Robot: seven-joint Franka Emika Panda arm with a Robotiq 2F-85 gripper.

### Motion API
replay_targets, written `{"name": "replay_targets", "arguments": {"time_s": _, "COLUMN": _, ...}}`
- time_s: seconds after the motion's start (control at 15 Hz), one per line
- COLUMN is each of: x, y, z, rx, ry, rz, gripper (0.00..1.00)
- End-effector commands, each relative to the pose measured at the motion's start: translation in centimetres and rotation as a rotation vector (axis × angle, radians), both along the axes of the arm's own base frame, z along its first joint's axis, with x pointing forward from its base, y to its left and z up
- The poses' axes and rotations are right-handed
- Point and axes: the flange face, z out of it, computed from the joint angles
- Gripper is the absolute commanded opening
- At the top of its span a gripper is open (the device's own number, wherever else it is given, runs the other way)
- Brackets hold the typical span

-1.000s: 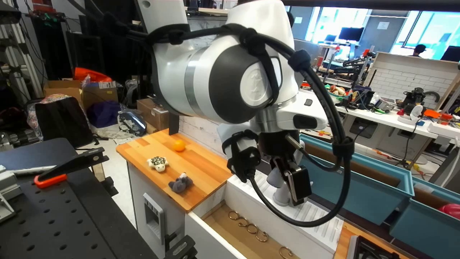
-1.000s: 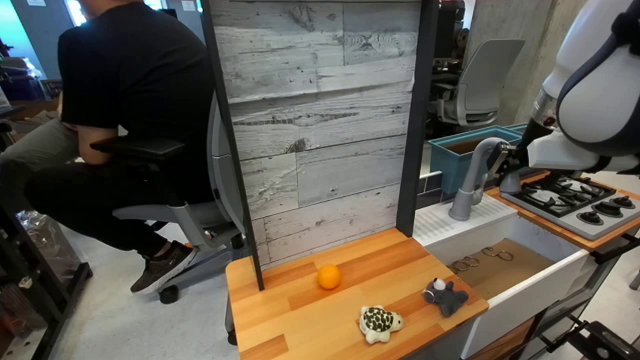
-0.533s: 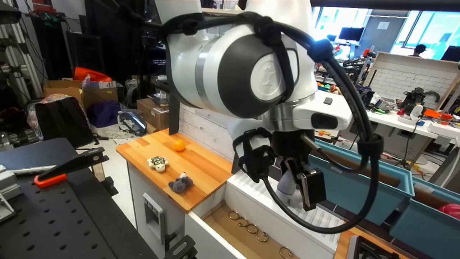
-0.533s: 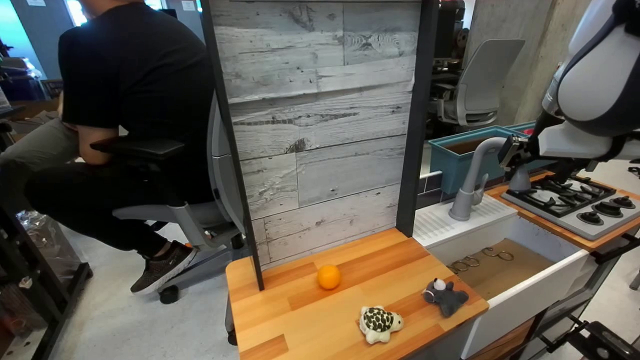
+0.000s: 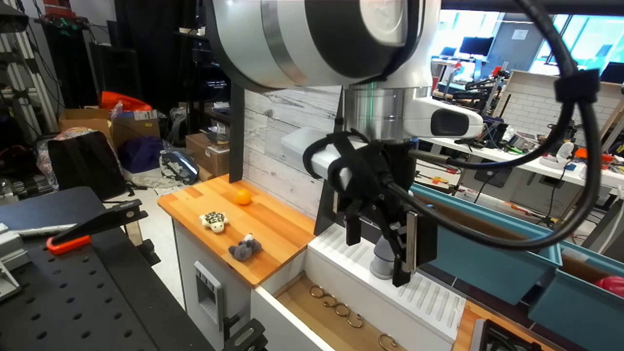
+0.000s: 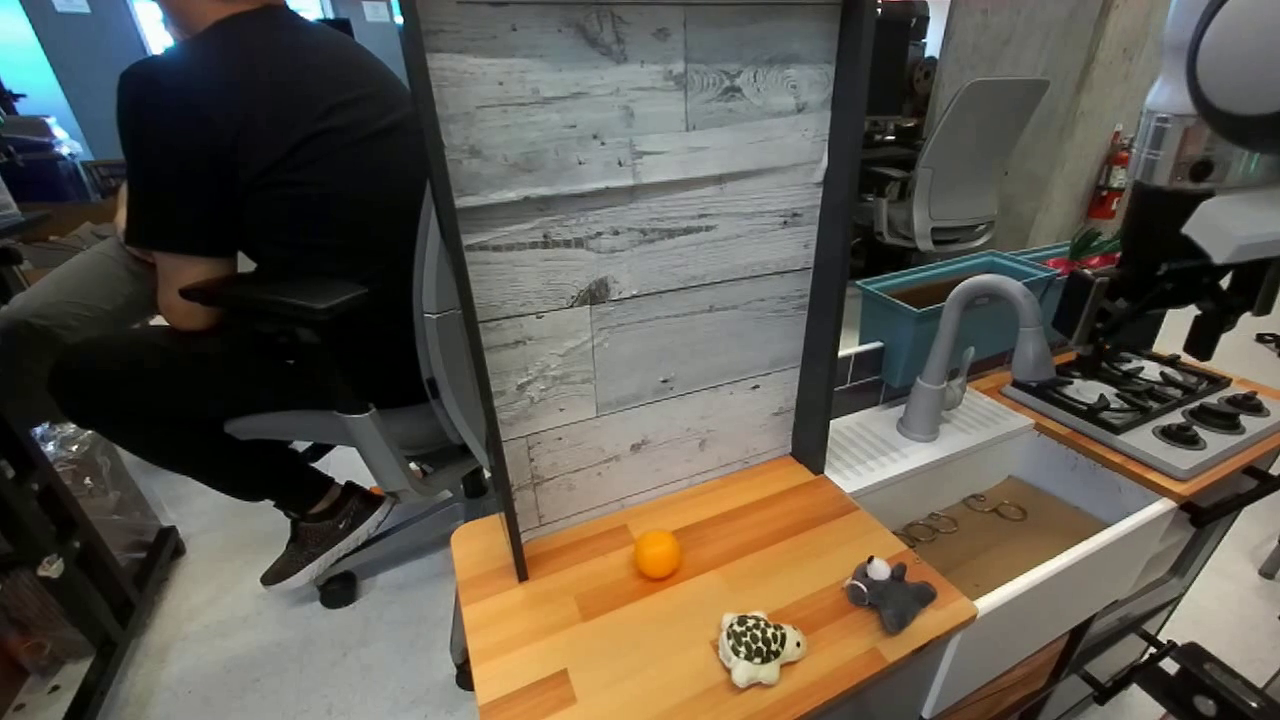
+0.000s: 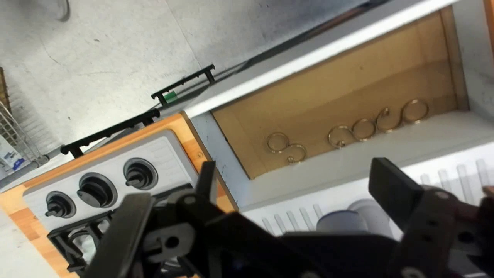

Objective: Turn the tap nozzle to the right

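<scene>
Two black, square-edged fingers (image 7: 391, 189) stand spread well apart in the wrist view, so the gripper (image 7: 297, 181) has its jaws wide. The tap nozzle (image 6: 985, 287) is a smooth, matte grey tube bent like an upside-down U. It rises from a short, stout base on the white ledge (image 6: 860, 440) behind the sink (image 6: 1050, 605), and in an exterior view its arch reaches toward the stove (image 6: 1190, 460) and comes down in a flared end. The gripper hangs just beside that end, on the stove side, apparently with a slim gap between, though the dark parts blend together there and it is hard to be sure.

The ledge is moulded in parallel ribs. The sink is a deep white trough with straight walls and a flat brown floor (image 6: 1030, 560). On that floor lie three hooks (image 7: 352, 133) of thin brassy wire, each curled into an S, two nearly end to end and the third apart. The stove is a flat grey plate with round, dark knobs (image 7: 94, 189).

Across the sink from the stove, the worktop (image 6: 600, 640) is pieced from honey and rust strips of wood. It bears a smooth orange ball (image 6: 658, 554), a cream soft-toy turtle (image 6: 760, 648) with a dark-patched shell, and a fuzzy grey soft toy (image 6: 895, 600). Along one edge stands a tall panel (image 6: 640, 200) faced in weathered, pale grey wood grain.
</scene>
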Motion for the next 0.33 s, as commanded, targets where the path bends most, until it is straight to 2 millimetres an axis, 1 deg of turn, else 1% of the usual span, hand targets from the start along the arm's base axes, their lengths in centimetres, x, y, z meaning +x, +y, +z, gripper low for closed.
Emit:
{"name": "replay_targets", "arguments": {"time_s": 0.0, "x": -3.3, "y": 0.4, "z": 2.5, "rx": -0.006, "ry": 0.153, "rz": 0.136, "gripper": 1.0}}
{"name": "replay_targets", "arguments": {"time_s": 0.2, "x": -4.9, "y": 0.5, "z": 3.3, "rx": -0.061, "ry": 0.301, "rz": 0.229, "gripper": 1.0}}
{"name": "replay_targets", "arguments": {"time_s": 0.27, "x": -3.6, "y": 0.6, "z": 2.0, "rx": -0.046, "ry": 0.236, "rz": 0.172, "gripper": 1.0}}
